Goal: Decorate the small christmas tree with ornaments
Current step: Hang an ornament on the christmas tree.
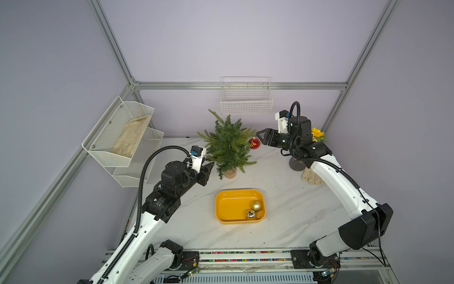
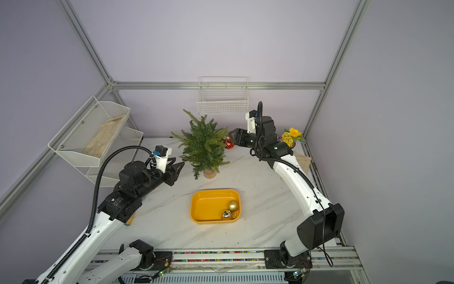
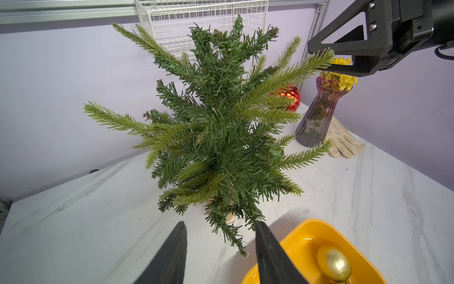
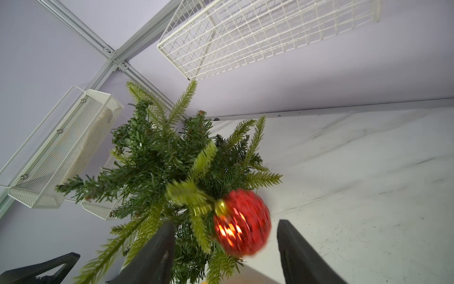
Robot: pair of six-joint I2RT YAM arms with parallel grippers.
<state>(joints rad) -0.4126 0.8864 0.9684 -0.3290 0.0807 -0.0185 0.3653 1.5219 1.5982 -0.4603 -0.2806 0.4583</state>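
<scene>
The small christmas tree [image 1: 228, 145] [image 2: 204, 147] [image 3: 221, 123] [image 4: 159, 159] stands at the back of the marble table on a tan base. A glittery red ornament [image 1: 254, 143] [image 2: 229, 143] [image 3: 292, 97] [image 4: 242, 223] hangs from a branch on its right side, blurred in the right wrist view. My right gripper [image 1: 259, 138] [image 2: 231, 137] [image 4: 225, 222] is open just beside it, jaws apart and not touching it. My left gripper [image 1: 210, 167] [image 2: 180, 166] [image 3: 220, 223] is open and empty, at the tree's left. A matte gold ornament [image 1: 256, 205] [image 2: 233, 205] [image 3: 334, 263] and a mirrored one [image 1: 250, 215] [image 2: 226, 215] lie in a yellow tray [image 1: 221, 196] [image 2: 196, 199].
A white wire basket [image 1: 246, 103] hangs on the back wall above the tree. A mesh shelf [image 1: 118, 132] holding a glove is fixed to the left wall. A purple vase [image 3: 317, 115] of yellow flowers and a pale glove [image 1: 312, 177] sit at the back right.
</scene>
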